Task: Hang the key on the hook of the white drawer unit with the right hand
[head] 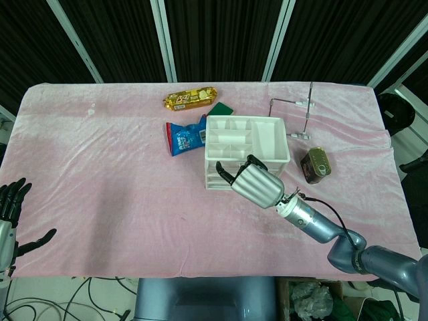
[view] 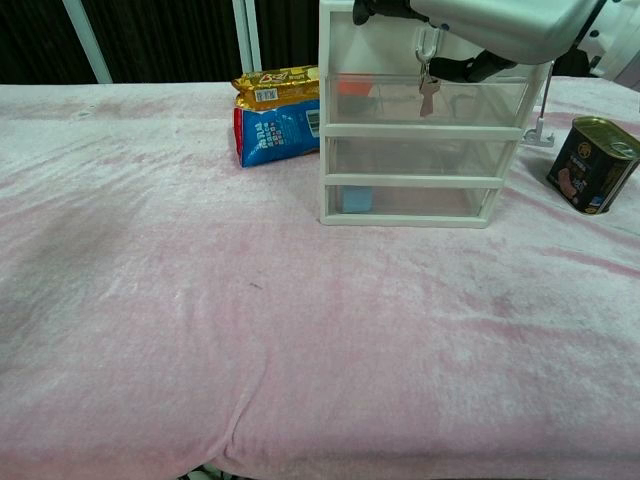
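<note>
The white drawer unit (head: 246, 144) (view: 420, 160) stands right of the table's middle. A small metal key (view: 428, 92) hangs by its ring from the hook (view: 427, 42) at the top of the unit's front, over the upper drawer. My right hand (head: 256, 185) (view: 500, 25) hovers just in front of and above it. Its dark fingers (view: 470, 68) are spread to either side of the key and do not pinch it. The head view hides the key behind this hand. My left hand (head: 13, 214) hangs open off the table's near left edge.
A blue snack bag (head: 185, 137) (view: 275, 130) and a yellow biscuit pack (head: 191, 99) lie left of and behind the unit, with a green item (head: 219, 110) behind it. A dark can (head: 315, 164) (view: 592, 165) and a wire stand (head: 297, 107) are to its right.
</note>
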Controlling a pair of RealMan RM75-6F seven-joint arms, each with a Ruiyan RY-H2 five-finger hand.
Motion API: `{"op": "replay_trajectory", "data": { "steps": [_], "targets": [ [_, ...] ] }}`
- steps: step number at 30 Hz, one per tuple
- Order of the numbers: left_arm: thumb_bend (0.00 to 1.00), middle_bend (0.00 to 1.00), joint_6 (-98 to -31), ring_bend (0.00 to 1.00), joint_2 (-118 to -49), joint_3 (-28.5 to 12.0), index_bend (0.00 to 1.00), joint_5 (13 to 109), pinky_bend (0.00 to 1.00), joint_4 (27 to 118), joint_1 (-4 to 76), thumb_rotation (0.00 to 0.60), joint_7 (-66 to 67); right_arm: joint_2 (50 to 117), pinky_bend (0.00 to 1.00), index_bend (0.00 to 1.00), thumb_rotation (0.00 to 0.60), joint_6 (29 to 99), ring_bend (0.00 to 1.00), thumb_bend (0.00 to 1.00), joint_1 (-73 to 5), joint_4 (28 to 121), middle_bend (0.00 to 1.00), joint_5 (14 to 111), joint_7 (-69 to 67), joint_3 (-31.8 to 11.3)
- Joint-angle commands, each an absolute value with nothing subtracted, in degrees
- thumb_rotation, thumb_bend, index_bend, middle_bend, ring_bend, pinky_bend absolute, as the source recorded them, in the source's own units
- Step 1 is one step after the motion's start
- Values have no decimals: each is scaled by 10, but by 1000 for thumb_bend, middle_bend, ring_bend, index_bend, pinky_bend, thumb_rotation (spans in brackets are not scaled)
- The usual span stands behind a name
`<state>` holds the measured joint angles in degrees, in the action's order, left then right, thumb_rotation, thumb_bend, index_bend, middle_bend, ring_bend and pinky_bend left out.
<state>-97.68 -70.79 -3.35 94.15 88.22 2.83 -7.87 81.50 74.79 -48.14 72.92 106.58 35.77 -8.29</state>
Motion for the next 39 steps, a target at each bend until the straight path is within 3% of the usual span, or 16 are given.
{"op": "replay_trajectory", "data": {
  "steps": [1, 6, 19, 27, 29, 31, 33, 35, 36, 39],
  "targets": [
    [32, 21, -977, 9, -708, -33, 42, 942, 12, 882, 28, 600, -78, 810, 882, 213, 600, 750, 1000, 228, -481, 735, 949, 1068, 361, -84],
    [32, 21, -978, 9, -708, -33, 42, 943, 12, 883, 28, 600, -78, 802, 882, 213, 600, 749, 1000, 139, -483, 747, 949, 1072, 368, -85],
    [33, 21, -976, 9, -707, -33, 42, 942, 12, 883, 28, 600, -80, 788, 879, 214, 600, 749, 997, 125, -480, 766, 936, 1071, 377, -88],
    [33, 21, -976, 9, -707, -33, 42, 943, 12, 883, 28, 600, -78, 757, 815, 236, 600, 830, 896, 155, -406, 816, 834, 1067, 353, -61],
    [33, 21, -977, 9, -707, -32, 42, 944, 12, 883, 28, 600, -77, 746, 751, 235, 600, 856, 813, 155, -380, 833, 744, 1066, 349, -51],
    [33, 21, -977, 9, -708, -31, 42, 945, 12, 883, 28, 600, -75, 733, 609, 202, 600, 887, 680, 155, -346, 857, 600, 1057, 344, -39],
    [33, 21, -977, 9, -708, -31, 43, 946, 6, 883, 27, 600, -73, 720, 385, 123, 600, 910, 466, 153, -311, 884, 383, 1044, 337, -24],
    [33, 15, -976, 5, -708, -30, 43, 945, 0, 883, 27, 600, -69, 704, 255, 57, 600, 922, 277, 142, -276, 915, 236, 1023, 321, -5],
    [33, 11, -975, 3, -707, -29, 42, 945, 0, 884, 27, 600, -67, 694, 201, 25, 600, 926, 177, 132, -257, 935, 165, 1009, 310, 8],
    [33, 0, -971, 0, -706, -27, 36, 943, 0, 885, 26, 600, -57, 676, 142, 0, 600, 933, 40, 114, -212, 979, 41, 977, 279, 38]
  ]
}}
